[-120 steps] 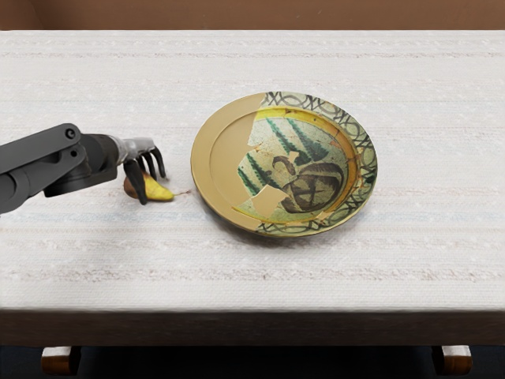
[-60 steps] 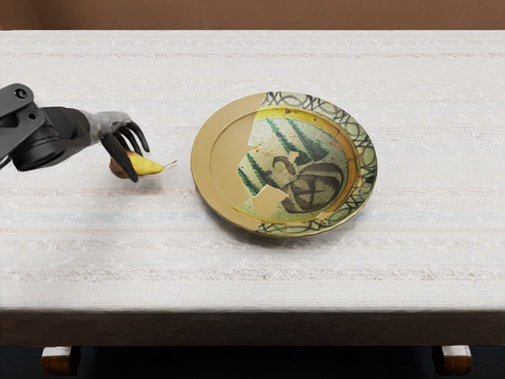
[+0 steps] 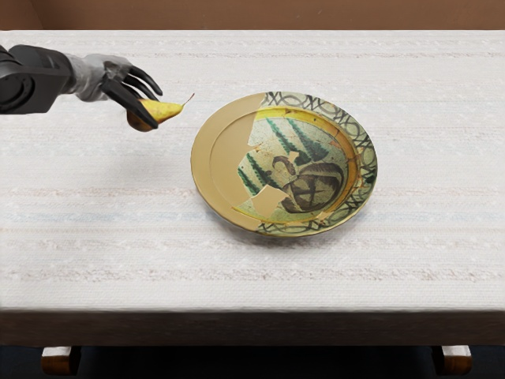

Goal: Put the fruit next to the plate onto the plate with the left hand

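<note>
Over white table (image 3: pixel 355 260), left hand (image 3: pixel 118 79) fingers (image 3: pixel 144 80) curl around yellow fruit (image 3: pixel 162 110).

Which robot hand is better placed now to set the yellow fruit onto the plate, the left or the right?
The left. The left robot hand holds the fruit raised, close to the rim of the plate. The right arm is not in view.

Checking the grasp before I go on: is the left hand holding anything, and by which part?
The left hand grips the yellow fruit by its broad end; the stem end sticks out free toward the plate.
</note>
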`<state>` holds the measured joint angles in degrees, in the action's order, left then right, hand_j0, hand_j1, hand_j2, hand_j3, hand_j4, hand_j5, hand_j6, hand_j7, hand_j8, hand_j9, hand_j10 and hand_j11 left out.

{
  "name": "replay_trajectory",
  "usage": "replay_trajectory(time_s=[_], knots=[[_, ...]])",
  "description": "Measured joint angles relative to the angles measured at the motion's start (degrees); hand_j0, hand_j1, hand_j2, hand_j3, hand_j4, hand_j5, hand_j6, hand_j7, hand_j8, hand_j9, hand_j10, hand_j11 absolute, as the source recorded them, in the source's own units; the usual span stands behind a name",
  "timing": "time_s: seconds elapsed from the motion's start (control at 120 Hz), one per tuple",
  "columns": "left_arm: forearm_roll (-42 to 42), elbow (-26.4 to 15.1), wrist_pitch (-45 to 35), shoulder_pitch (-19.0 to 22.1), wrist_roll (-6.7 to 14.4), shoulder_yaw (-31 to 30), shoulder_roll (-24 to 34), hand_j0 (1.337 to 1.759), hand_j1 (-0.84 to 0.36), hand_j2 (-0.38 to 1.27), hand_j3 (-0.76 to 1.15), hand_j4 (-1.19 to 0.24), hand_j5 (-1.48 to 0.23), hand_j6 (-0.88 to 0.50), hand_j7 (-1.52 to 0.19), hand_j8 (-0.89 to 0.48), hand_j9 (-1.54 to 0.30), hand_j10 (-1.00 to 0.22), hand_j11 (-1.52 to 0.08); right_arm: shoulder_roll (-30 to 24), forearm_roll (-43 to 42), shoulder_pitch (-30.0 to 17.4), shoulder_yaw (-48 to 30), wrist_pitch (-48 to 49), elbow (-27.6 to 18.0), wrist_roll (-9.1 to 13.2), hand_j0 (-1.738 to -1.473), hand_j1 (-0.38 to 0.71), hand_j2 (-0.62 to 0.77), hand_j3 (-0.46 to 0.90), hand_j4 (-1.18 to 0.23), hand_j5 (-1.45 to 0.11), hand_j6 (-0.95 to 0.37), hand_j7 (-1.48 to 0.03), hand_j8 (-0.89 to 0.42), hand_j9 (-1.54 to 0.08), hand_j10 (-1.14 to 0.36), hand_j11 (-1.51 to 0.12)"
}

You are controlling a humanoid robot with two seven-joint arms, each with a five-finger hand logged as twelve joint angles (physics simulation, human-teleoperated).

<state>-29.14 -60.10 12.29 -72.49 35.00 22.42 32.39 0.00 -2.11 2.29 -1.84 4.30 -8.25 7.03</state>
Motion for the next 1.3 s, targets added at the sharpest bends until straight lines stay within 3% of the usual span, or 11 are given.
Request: replay_trajectory(time_s=[0.108, 0.508, 0.658, 0.808, 0.925, 1.008, 1.133, 1.3], knots=[[1.19, 0.01, 0.06, -0.23, 0.0, -0.11, -2.67, 1.654, -0.25, 0.39, 0.0, -0.71, -0.96, -0.58, -0.93, -0.47, -0.94, -0.51, -0.95, 0.0, 0.0, 0.01, 0.0, 0.0, 0.01, 0.0, -1.658, -0.35, 0.0, 0.0, 0.0, 0.0, 0.0, 0.0, 0.0, 0.0, 0.0, 0.0], [1.97, -0.03, 0.07, -0.11, 0.02, -0.96, -12.19, 1.656, -0.32, 0.57, 0.0, -0.72, -0.96, -0.63, -0.94, -0.46, -0.93, -0.52, -0.94, 0.0, 0.0, 0.01, 0.02, -0.04, 0.03, 0.0, -1.658, -0.35, 0.0, 0.0, 0.0, 0.0, 0.0, 0.0, 0.0, 0.0, 0.0, 0.0], [1.97, -0.02, -0.02, -0.02, -0.01, -1.85, -13.6, 1.656, -0.26, 0.45, 0.0, -0.71, -0.95, -0.65, -0.92, -0.5, -0.92, -0.54, -0.94, 0.0, 0.0, 0.0, 0.01, -0.03, 0.05, 0.0, -1.658, -0.35, 0.0, 0.0, 0.0, 0.0, 0.0, 0.0, 0.0, 0.0, 0.0, 0.0], [2.19, 0.02, -0.09, -0.63, -0.01, -1.47, -14.33, 1.657, 0.02, 0.23, 0.0, -0.38, -0.5, -0.35, -0.49, -0.28, -0.49, -0.3, -0.5, 0.0, 0.0, 0.02, 0.03, -0.04, 0.05, 0.0, -1.658, -0.35, 0.0, 0.0, 0.0, 0.0, 0.0, 0.0, 0.0, 0.0, 0.0, 0.0], [6.73, 0.05, 2.44, -0.61, -0.01, 1.41, -11.79, 1.657, 0.16, 0.13, 0.0, -0.21, -0.28, -0.2, -0.27, -0.16, -0.27, -0.17, -0.28, 0.0, 0.0, 0.01, 0.02, -0.04, 0.04, 0.0, -1.658, -0.35, 0.0, 0.0, 0.0, 0.0, 0.0, 0.0, 0.0, 0.0, 0.0, 0.0], [12.11, 0.06, 5.63, 1.05, 0.0, 3.68, -9.69, 1.658, 0.23, 0.09, 0.0, -0.14, -0.19, -0.13, -0.18, -0.1, -0.18, -0.11, -0.19, 0.0, 0.0, 0.01, 0.04, -0.02, 0.04, 0.0, -1.658, -0.35, 0.0, 0.0, 0.0, 0.0, 0.0, 0.0, 0.0, 0.0, 0.0, 0.0], [19.96, 0.07, 9.4, 8.84, 0.0, 8.4, -8.0, 1.658, 0.28, 0.05, 0.0, -0.08, -0.1, -0.07, -0.1, -0.06, -0.1, -0.06, -0.1, 0.0, 0.0, 0.0, 0.05, -0.01, 0.03, 0.0, -1.658, -0.35, 0.0, 0.0, 0.0, 0.0, 0.0, 0.0, 0.0, 0.0, 0.0, 0.0], [24.03, 0.07, 11.2, 9.91, 0.0, 12.75, -2.04, 1.658, 0.32, 0.02, 0.0, -0.03, -0.04, -0.03, -0.04, -0.02, -0.04, -0.03, -0.04, 0.0, 0.0, -0.01, 0.04, 0.0, 0.03, 0.0, -1.658, -0.35, 0.0, 0.0, 0.0, 0.0, 0.0, 0.0, 0.0, 0.0, 0.0, 0.0]])
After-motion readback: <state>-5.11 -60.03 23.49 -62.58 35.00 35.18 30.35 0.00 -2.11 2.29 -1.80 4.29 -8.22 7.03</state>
